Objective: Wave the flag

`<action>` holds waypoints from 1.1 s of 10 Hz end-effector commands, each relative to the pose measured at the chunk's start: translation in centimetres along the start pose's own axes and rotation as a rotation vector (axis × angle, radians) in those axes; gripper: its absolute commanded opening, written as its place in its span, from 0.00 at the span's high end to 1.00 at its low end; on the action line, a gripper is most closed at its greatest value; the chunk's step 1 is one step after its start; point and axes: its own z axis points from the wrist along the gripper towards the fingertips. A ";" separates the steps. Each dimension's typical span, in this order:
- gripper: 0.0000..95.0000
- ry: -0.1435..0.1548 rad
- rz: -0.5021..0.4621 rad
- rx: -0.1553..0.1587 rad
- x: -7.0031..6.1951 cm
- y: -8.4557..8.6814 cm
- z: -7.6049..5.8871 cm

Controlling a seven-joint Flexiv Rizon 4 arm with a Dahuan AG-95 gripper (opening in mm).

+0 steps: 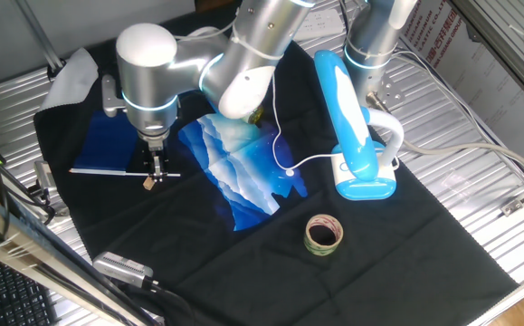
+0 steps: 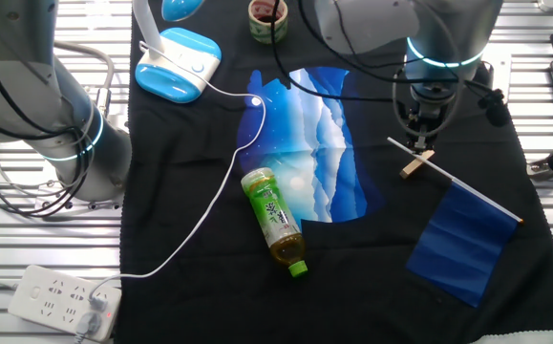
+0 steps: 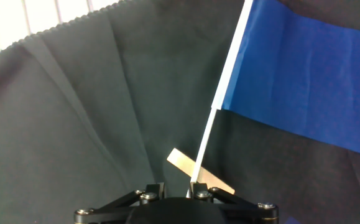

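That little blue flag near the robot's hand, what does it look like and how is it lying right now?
The flag is a plain dark blue rectangle, cloth by the look of it, on a thin white stick. It lies flat on the black cloth covering the table, its blue part spread smooth. The bare end of the stick crosses a small tan wooden block, directly under the gripper. The fingers are not pinching the stick.

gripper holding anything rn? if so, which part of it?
No, nothing. The gripper is above the bare end of the flag stick, right by the wooden block, but the fingertips are still clear of the stick.
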 end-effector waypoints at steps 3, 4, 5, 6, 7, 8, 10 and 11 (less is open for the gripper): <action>0.80 0.029 -0.002 0.000 0.4 -0.1 0.2; 0.80 0.029 -0.002 -0.001 0.7 -0.2 0.3; 0.80 0.029 -0.003 -0.001 0.8 -0.3 0.4; 0.80 0.031 -0.003 -0.002 0.9 -0.3 0.5; 0.80 0.033 -0.002 -0.005 1.1 -0.4 0.5; 0.80 0.034 -0.005 -0.001 1.2 -0.4 0.5; 0.80 0.032 -0.004 -0.004 1.3 -0.5 0.6; 0.80 0.031 -0.005 -0.005 1.3 -0.5 0.7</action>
